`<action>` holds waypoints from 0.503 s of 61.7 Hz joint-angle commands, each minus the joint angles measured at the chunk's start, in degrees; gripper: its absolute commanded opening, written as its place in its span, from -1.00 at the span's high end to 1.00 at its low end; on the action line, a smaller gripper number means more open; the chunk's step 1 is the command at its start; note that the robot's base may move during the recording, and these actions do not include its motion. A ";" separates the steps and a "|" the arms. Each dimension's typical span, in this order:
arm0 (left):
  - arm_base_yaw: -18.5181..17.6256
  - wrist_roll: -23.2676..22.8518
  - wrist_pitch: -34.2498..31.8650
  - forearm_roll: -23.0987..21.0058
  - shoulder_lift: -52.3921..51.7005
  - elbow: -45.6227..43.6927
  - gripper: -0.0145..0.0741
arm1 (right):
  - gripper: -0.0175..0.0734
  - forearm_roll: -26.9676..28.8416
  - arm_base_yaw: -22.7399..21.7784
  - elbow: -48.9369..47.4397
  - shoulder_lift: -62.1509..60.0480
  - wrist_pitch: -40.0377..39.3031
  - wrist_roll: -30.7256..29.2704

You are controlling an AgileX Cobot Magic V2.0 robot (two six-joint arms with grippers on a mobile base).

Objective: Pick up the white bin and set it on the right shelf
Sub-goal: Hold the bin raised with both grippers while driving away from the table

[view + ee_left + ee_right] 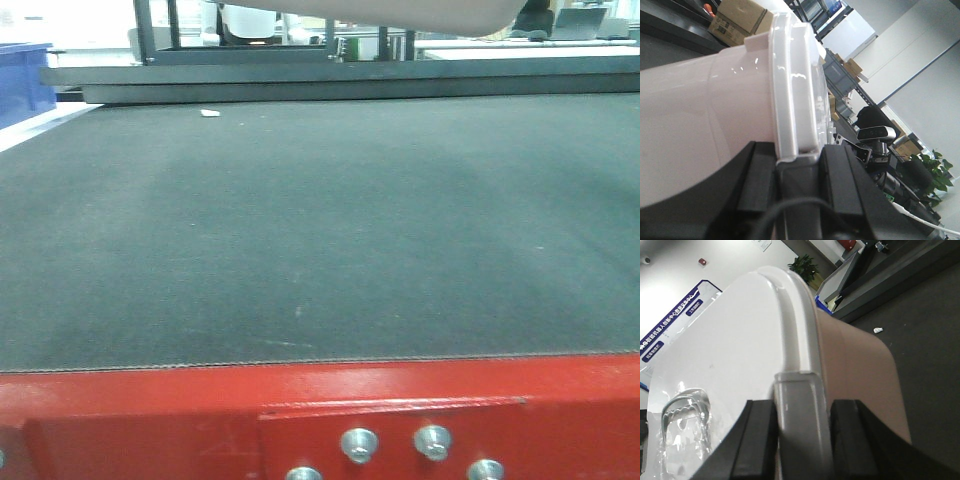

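Grasp is what I see nearest in both wrist views. The left gripper [797, 165] has its two black jaws on either side of the lid rim of the white bin [715, 110], closed down until they meet the plastic. The right gripper [802, 425] is the same at the other end, its jaws pressed against a clear clip on the rim. So I judge that both arms have firm hold of the bin, and that the first half of the task, the grabbing, is done.

In the front view the red frame [150, 410] of the table is closest to me, and behind it the dark mat [320, 230] lies bare except for a small white scrap [209, 113] near its far edge. The bin shows only as a pale curved underside at the top of that view [400, 12], over the far part of the mat and not resting on it, so I believe it is carried in the air between the arms.

Further away, a blue crate [20, 80] stands at the left. The right shelf I cannot pick out in any view. What is left, as I judge, is the whole transport: turn toward that shelf, bring the bin over it and set it down.
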 commanded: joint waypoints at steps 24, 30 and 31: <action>-3.95 0.25 15.96 -4.85 -2.69 -1.89 0.94 | 0.49 3.89 2.83 -2.11 -3.25 11.70 -1.36; -3.95 0.25 15.96 -4.85 -2.69 -1.89 0.94 | 0.49 3.89 2.83 -2.11 -3.25 10.00 -1.36; -3.95 0.25 15.96 -4.85 -2.69 -1.89 0.94 | 0.49 3.89 2.83 -2.11 -3.25 9.74 -1.36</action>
